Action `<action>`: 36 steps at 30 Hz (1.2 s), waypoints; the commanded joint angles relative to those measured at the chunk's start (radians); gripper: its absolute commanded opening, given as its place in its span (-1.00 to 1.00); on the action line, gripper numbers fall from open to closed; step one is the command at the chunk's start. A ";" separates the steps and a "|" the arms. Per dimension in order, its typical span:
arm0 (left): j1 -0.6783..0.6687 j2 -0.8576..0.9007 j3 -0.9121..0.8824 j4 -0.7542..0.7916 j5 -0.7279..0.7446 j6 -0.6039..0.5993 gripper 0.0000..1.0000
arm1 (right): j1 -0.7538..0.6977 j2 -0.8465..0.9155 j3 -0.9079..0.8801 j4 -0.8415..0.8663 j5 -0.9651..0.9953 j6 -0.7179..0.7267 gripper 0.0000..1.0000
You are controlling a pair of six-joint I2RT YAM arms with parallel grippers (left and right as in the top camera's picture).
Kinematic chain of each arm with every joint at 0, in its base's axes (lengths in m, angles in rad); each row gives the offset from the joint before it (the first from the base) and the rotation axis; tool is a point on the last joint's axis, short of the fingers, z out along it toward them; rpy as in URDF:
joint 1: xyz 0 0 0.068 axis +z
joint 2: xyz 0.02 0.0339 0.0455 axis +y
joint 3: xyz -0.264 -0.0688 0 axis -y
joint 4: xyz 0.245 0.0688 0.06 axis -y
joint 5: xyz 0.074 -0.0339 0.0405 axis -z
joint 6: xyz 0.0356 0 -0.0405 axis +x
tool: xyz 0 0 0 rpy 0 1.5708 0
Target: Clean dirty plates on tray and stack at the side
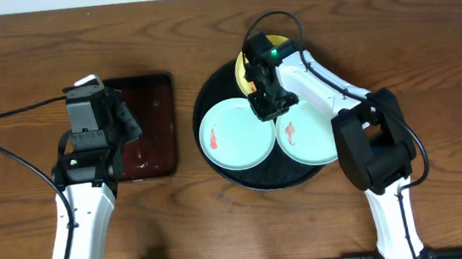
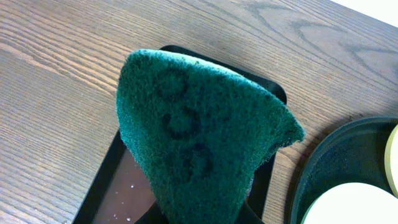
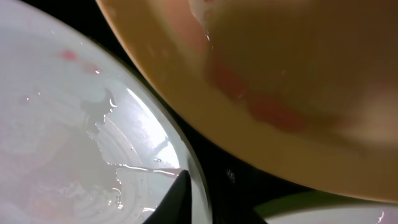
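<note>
Green scouring pad (image 2: 199, 149) fills the left wrist view. It stands upright above the dark rectangular tray (image 1: 152, 124), so I judge the left gripper (image 1: 124, 123) is closed on it, though its fingers are hidden behind the pad.

At the centre right of the overhead view, the round black tray (image 1: 211, 97) carries all three plates: the left mint plate (image 1: 233, 135), the right mint plate (image 1: 307, 141) and the yellow plate (image 1: 243, 76), half covered by the arm. Red smears are on them. The right gripper (image 1: 267, 109) is low between them; if its fingers are apart or together I cannot tell.

For a good step, it should take one rim firmly, then the pad should press flat on the smear.

Dark round marks on the pad are not readable. No brand shows.
</note>
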 commanded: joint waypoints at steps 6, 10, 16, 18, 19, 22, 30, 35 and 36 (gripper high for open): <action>0.003 -0.001 0.009 0.018 0.046 -0.005 -0.85 | 0.015 0.010 0.010 0.003 0.008 -0.007 -0.97; 0.003 -0.001 0.009 0.039 0.101 -0.006 -0.85 | 0.016 0.011 0.010 0.004 0.008 -0.007 -0.98; 0.003 -0.001 0.009 0.040 0.121 -0.005 -0.85 | 0.016 0.010 0.010 0.013 0.005 -0.007 -0.98; 0.003 0.001 0.009 0.046 0.119 -0.005 -0.85 | 0.016 0.010 0.010 0.019 0.004 -0.007 -0.98; 0.003 0.004 0.009 0.049 0.118 -0.005 -0.85 | 0.016 0.010 0.010 0.023 0.005 -0.007 -0.98; 0.003 0.026 0.009 0.058 0.118 -0.005 -0.85 | 0.016 0.010 0.011 0.032 0.003 -0.006 -0.98; 0.003 0.180 0.009 0.093 0.118 -0.005 -0.85 | 0.016 0.010 0.011 0.015 -0.004 -0.006 -0.98; 0.004 0.217 0.009 0.140 0.117 -0.005 -0.85 | 0.016 0.010 0.011 0.012 -0.003 -0.006 -0.98; 0.004 0.222 0.009 0.151 0.113 -0.005 -0.85 | 0.016 0.010 0.011 0.013 -0.003 -0.006 -0.98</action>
